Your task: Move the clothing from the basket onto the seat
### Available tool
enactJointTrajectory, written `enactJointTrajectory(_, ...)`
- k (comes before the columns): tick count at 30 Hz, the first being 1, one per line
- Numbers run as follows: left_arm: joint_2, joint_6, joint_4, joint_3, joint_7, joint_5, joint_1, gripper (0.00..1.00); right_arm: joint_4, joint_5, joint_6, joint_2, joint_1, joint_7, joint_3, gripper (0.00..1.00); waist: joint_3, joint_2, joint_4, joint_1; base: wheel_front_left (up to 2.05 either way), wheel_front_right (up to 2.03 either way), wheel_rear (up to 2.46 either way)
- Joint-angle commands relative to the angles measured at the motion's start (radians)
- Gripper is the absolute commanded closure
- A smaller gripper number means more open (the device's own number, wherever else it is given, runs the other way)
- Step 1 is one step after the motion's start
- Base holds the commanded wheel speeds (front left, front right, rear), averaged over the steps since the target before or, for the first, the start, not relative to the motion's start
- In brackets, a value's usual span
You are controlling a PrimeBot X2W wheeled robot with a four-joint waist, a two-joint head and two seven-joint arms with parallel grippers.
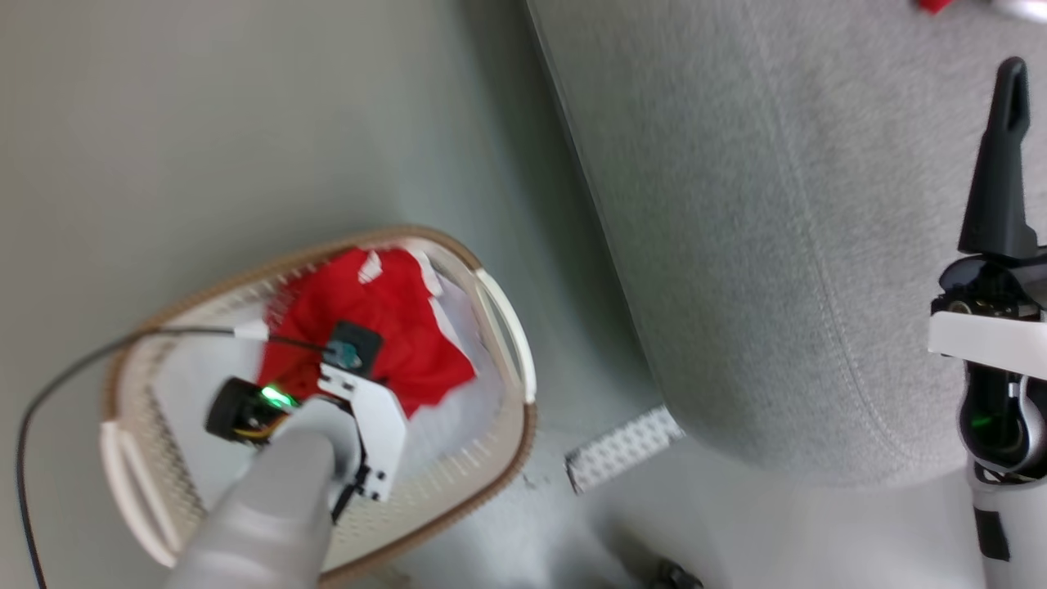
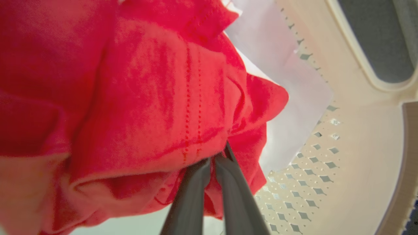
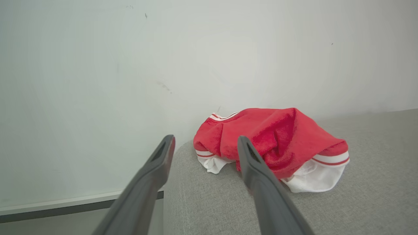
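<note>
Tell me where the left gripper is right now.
Lower left of the head view, the left gripper is down inside the basket; its wrist view shows it shut on a fold of the red clothing.

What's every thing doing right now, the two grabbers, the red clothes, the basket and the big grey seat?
basket: upright, holding clothing.
seat: bearing one garment.
basket garment: crumpled inside the basket, pinched.
seat garment: crumpled on the seat, untouched.
left gripper: shut on basket garment.
right gripper: open, empty, over the seat.
</note>
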Motion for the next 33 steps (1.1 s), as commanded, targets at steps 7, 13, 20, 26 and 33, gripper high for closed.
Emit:
enactJointTrajectory(7, -0.051, -0.037, -0.018, -0.015, -0.101, -0.064, 0.087, 1.0, 0.012, -0.013, -0.002, -0.069, 0.064, -0.003, -0.039, 0.0, -0.276, 0.0, 0.119, 0.0, 0.0, 0.0, 0.0)
enactJointTrajectory(13, -0.056, -0.05, -0.146, -0.074, -0.148, -0.176, 0.18, 1.0, 0.025, -0.006, -0.002, -0.119, 0.13, -0.003, -0.047, 0.0, -0.442, 0.0, 0.187, 0.0, 0.0, 0.0, 0.0)
enactJointTrajectory(20, -0.054, -0.051, -0.309, -0.192, -0.175, -0.327, 0.228, 1.0, 0.04, 0.007, -0.002, -0.168, 0.191, -0.003, -0.045, 0.0, -0.583, 0.0, 0.269, 0.0, 0.0, 0.0, 0.0)
enactJointTrajectory(26, -0.054, -0.039, -0.401, -0.225, -0.207, -0.381, 0.204, 1.0, 0.045, 0.013, -0.002, -0.191, 0.244, -0.003, -0.045, 0.0, -0.671, 0.0, 0.327, 0.0, 0.0, 0.0, 0.0)
enactJointTrajectory(33, -0.047, -0.012, -0.515, -0.203, -0.219, -0.379, 0.16, 1.0, 0.057, 0.024, -0.002, -0.189, 0.3, -0.003, -0.013, 0.0, -0.742, 0.0, 0.372, 0.0, 0.0, 0.0, 0.0)
